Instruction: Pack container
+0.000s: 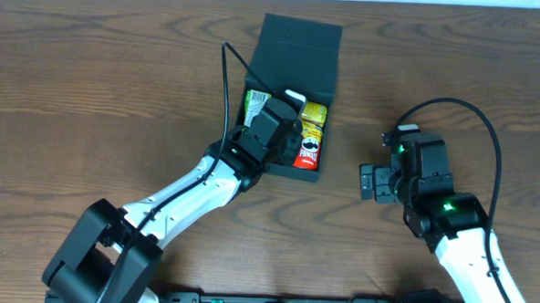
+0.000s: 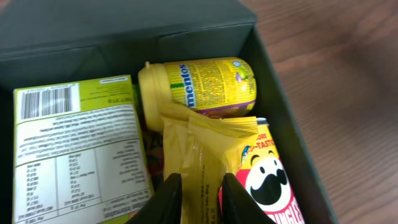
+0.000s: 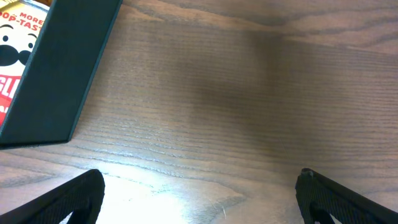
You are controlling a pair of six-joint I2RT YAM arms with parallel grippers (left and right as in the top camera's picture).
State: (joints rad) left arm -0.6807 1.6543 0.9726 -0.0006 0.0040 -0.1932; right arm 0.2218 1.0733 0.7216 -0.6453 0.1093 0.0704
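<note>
The dark green container stands open at the table's middle back, lid flap up. Inside lie a light-green carton, a yellow Mentos bottle, a red Pringles can and a yellow wrapper packet. My left gripper is inside the container, shut on the yellow packet between the carton and the can. It shows in the overhead view over the box. My right gripper is open and empty above bare table, right of the container's wall. In the overhead view the right gripper sits apart from the box.
The wooden table surrounds the container. The left arm reaches in from the front. The right arm stands at the front right with a black cable looping over it.
</note>
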